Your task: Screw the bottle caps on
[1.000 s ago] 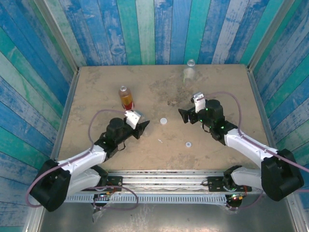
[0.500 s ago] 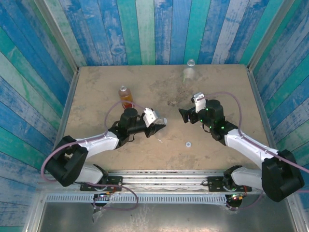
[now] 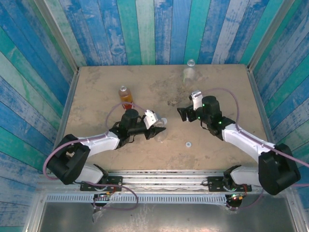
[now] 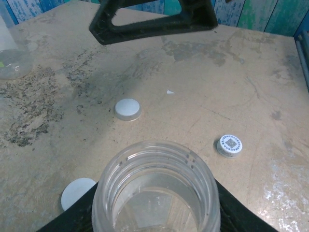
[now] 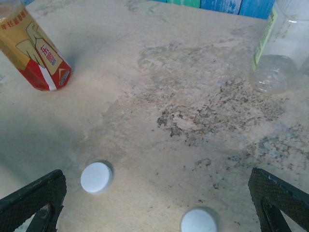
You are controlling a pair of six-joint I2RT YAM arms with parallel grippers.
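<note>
My left gripper [image 3: 157,127] is shut on a clear open bottle [image 4: 155,193] whose threaded mouth faces the left wrist camera, with a black finger [image 4: 72,217] on each side. On the table beyond it lie two plain white caps [image 4: 128,108] [image 4: 77,193] and a printed cap [image 4: 229,145]. My right gripper [image 3: 182,115] hangs open over the table's middle, facing the left one. In the right wrist view its wide-apart fingers [image 5: 34,198] frame two caps [image 5: 96,177] [image 5: 199,222]. The orange bottle [image 3: 126,98] stands behind the left gripper.
A clear bottle with a greenish label [image 3: 189,72] stands at the back edge of the table [image 3: 96,87], also seen at the upper right as the labelled bottle [image 5: 280,53]. Blue plank walls close in the table on three sides. The printed cap [image 3: 188,143] lies near the front.
My left gripper swung right from beside the orange bottle to the table's middle, carrying the clear bottle, then settled slightly nearer. The right gripper shifted a little left and back.
</note>
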